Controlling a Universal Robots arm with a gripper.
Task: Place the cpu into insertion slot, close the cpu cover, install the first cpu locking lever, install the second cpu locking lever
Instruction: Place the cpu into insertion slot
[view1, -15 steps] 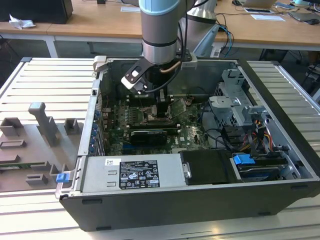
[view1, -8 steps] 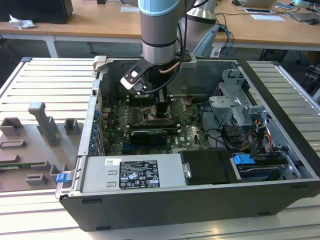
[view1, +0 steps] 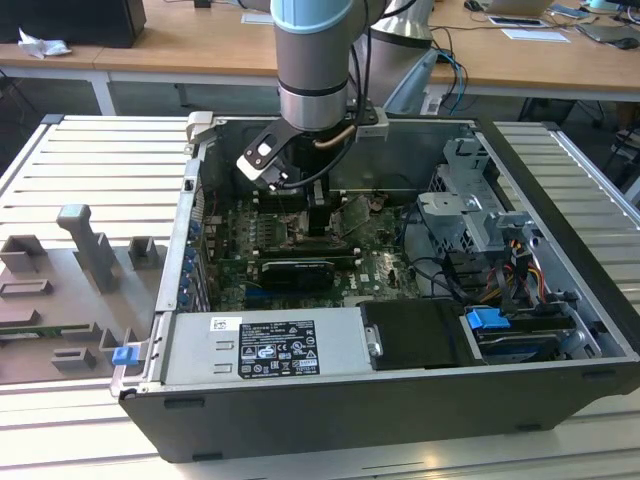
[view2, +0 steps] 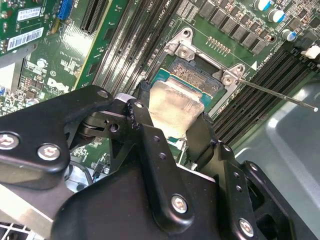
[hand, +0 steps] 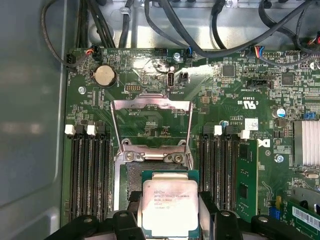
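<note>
Fingers (view2: 152, 150) around cpu (hand: 169, 207) (metal face up)

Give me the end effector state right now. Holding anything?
The end effector: shut on the cpu, at the insertion slot.

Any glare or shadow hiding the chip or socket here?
Second wrist view: glare washes out the silver-grey square cpu. First wrist view: even light, its lettering visible; the shiny hinged metal cpu cover reflects mildly. Exterior view: the dark grey computer case is shadowed inside.
</note>
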